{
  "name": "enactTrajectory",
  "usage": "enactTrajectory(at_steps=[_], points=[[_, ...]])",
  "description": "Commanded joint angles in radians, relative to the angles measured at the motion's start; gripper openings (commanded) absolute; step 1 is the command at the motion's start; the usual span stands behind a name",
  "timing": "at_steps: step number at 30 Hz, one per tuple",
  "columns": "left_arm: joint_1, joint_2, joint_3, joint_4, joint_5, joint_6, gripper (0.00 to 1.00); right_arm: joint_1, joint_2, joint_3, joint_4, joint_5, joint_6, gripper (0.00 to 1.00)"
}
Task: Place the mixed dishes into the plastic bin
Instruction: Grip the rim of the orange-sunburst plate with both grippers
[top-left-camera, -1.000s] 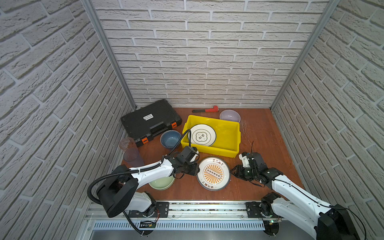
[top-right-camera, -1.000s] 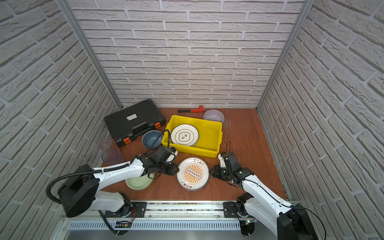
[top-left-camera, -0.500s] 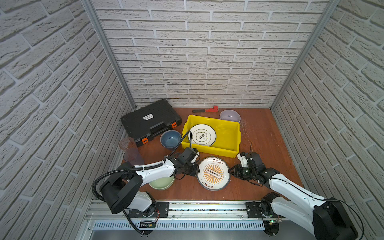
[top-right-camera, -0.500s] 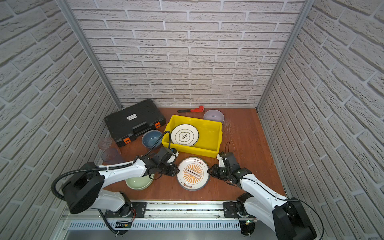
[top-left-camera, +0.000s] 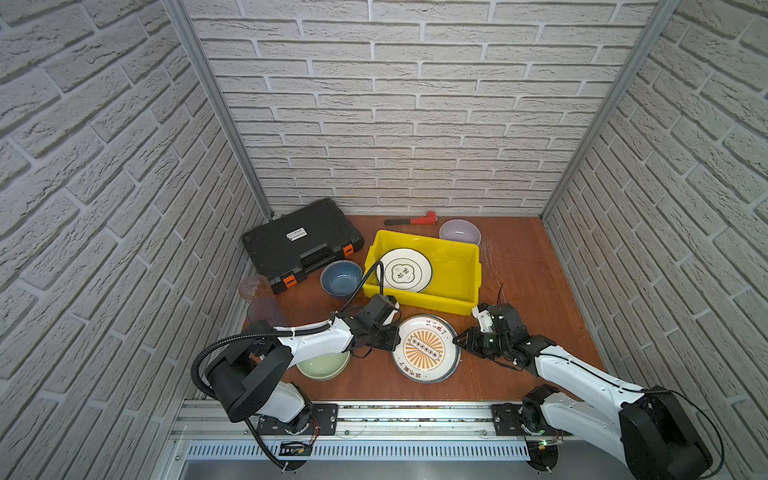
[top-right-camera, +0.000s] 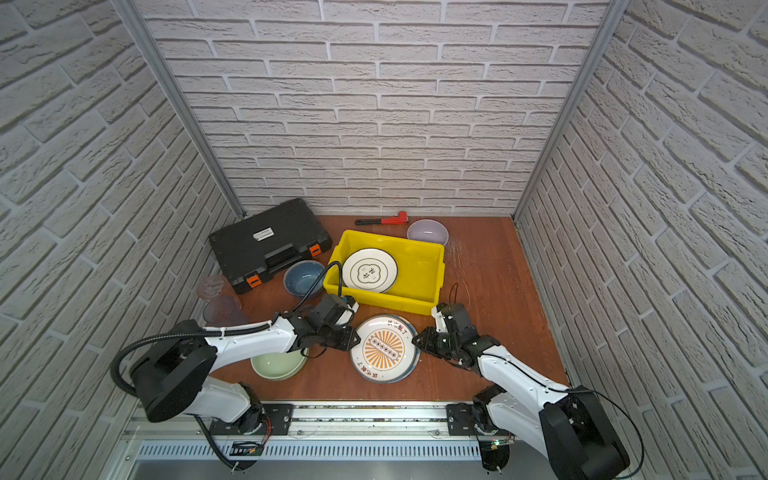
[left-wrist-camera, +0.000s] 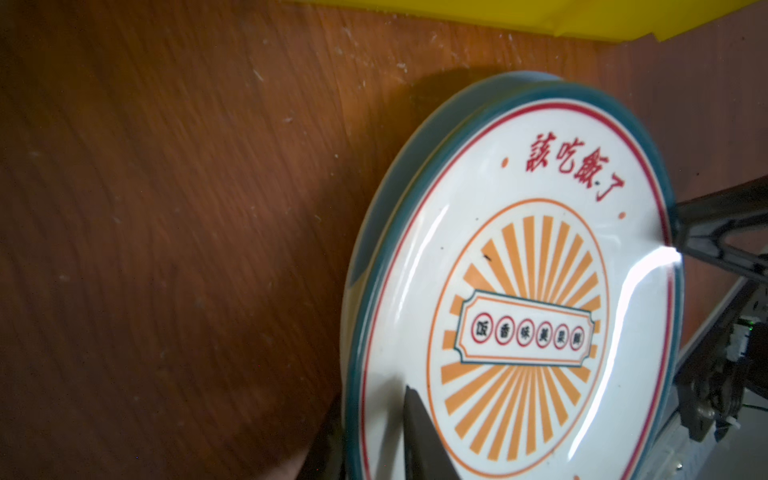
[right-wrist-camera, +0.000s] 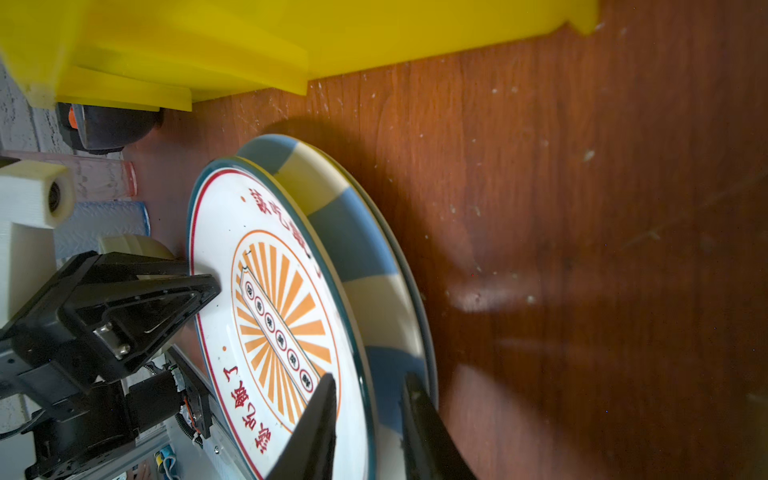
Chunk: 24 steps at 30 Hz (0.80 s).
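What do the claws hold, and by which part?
Left claw and right claw straddle opposite rims of the stacked sunburst plate and striped plate; clamped or not, unclear.

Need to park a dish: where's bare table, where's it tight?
Free: table strip between yellow bin and right wall; bin's right half, beside the white plate. Crowded: tool case, blue bowl, tumblers at left; left gripper and right gripper flank the plate stack.

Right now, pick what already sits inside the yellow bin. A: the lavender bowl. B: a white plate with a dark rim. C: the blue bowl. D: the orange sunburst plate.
B: in both top views the white plate is the only dish inside the yellow bin.
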<state>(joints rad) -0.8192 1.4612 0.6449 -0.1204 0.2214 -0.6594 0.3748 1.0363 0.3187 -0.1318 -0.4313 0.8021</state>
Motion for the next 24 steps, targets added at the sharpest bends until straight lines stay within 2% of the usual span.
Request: enactTrajectory(at_steps=[1,10,24], points=[[-0.007,0.037,-0.033,-0.004,0.002,0.006,0.22,0.008,-0.006,-0.005,0.043,-0.025,0.01,0.29],[-0.007,0.058,-0.036,0.008,0.001,0.001,0.2,0.013,0.0,-0.005,0.048,-0.044,0.01,0.28],[-0.006,0.065,-0.04,0.011,-0.002,-0.003,0.2,0.055,0.179,0.02,0.176,-0.089,0.01,0.28]])
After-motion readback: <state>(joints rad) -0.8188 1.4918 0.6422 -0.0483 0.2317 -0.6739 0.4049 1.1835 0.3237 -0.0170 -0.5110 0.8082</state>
